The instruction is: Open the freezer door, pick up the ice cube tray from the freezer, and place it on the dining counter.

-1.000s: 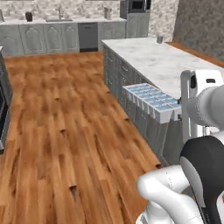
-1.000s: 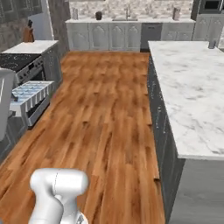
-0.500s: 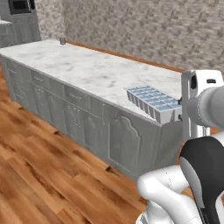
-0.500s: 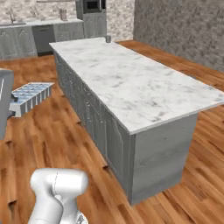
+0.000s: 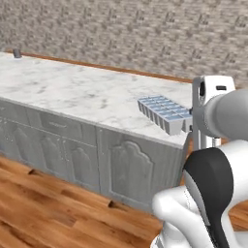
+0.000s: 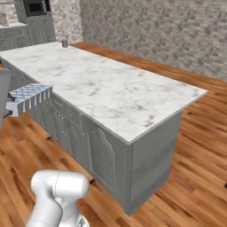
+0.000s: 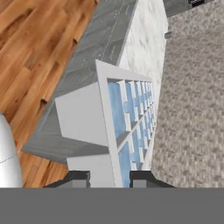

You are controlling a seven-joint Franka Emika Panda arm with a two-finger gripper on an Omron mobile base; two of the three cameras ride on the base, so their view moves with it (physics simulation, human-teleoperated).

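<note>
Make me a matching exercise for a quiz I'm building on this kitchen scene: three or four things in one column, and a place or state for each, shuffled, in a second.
Things:
1. ice cube tray
2. dining counter
3. small dark cup
4. gripper

Places or states:
A. standing at the far end of the marble top
B. white marble with grey veining, on a grey base
C. shut on the tray's near end
D. carried in the air at the counter's edge

Pairs: 1-D, 2-B, 3-A, 4-C

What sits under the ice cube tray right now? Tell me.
In the left base view the ice cube tray, gripped by the hand, hangs over the floor, short of the dining counter. The patch of floor directly below it is bare.
</note>
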